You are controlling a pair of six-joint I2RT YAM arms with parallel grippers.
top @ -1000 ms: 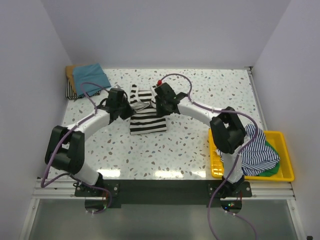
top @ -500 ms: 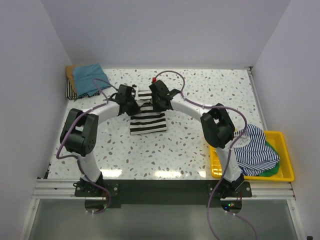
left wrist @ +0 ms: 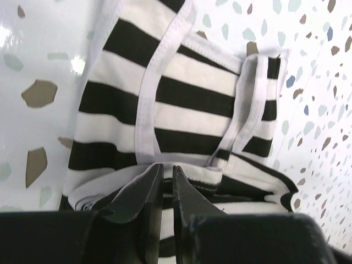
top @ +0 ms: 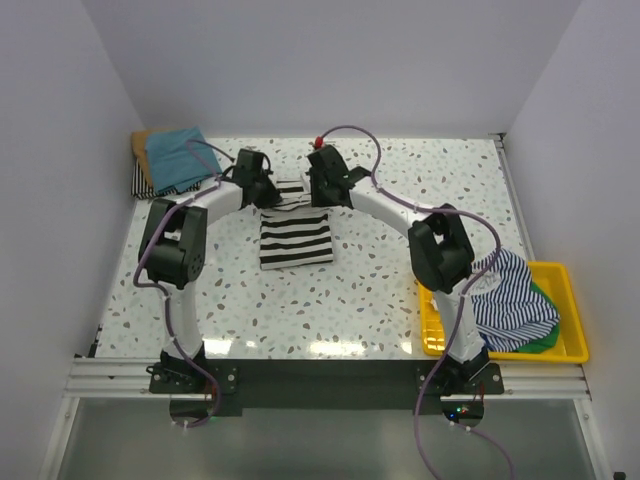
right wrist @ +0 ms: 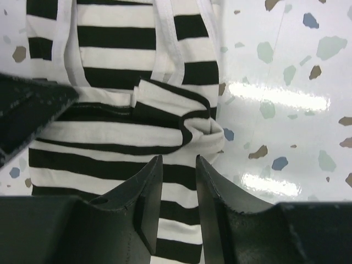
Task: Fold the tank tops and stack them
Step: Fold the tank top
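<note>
Looking down from above, we see a folded striped tank top (top: 296, 240) lying on the speckled table (top: 380, 290), a little left of the middle, its straps at the far end. Both arms reach to that far end. The left gripper (left wrist: 163, 179) sits low over the folded edge, its jaws parted by only a thin slit, and we see no cloth pinched between them. The right gripper (right wrist: 179, 170) stands wider, the stripes showing through its gap, and it grips nothing. In the far left corner a teal tank top (top: 180, 155) lies on a tan tank top (top: 139, 146) and another striped tank top (top: 141, 182). At the right, a yellow tray (top: 572, 300) holds a loose striped tank top (top: 510, 305) over a green tank top (top: 545, 338).
</note>
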